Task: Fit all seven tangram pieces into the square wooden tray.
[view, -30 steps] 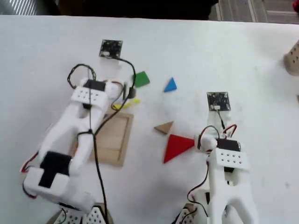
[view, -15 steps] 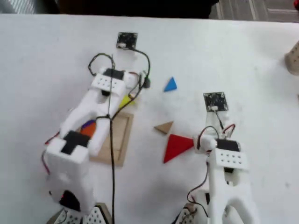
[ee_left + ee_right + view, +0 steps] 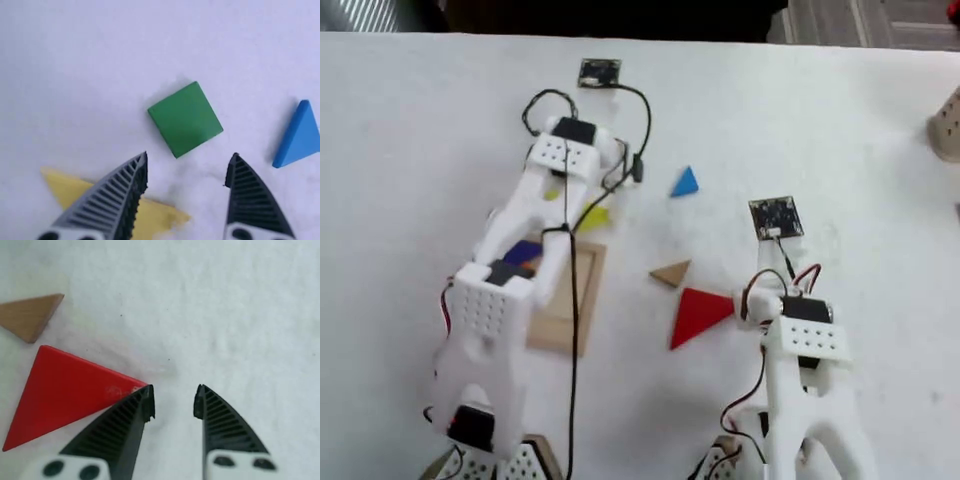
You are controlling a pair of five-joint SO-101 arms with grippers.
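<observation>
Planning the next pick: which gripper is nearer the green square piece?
Left. Left gripper hovers just short of the green square piece; right gripper is beside the red triangle.

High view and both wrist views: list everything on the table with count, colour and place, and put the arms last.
table: one, white, under everything.
wooden tray: one, light wood, partly under the left arm.
dark blue piece: one, dark blue, at the tray's far part, mostly hidden by that arm.
yellow piece: one, yellow, just past the tray's far edge.
green square: one, green, on bare table beyond the yellow piece.
blue triangle: one, blue, near the green square, apart from it.
tan triangle: one, tan, beside the tray.
red triangle: one, red, next to the tan triangle.
left gripper: open, short of the green square.
right gripper: open, at the red triangle's corner.
</observation>
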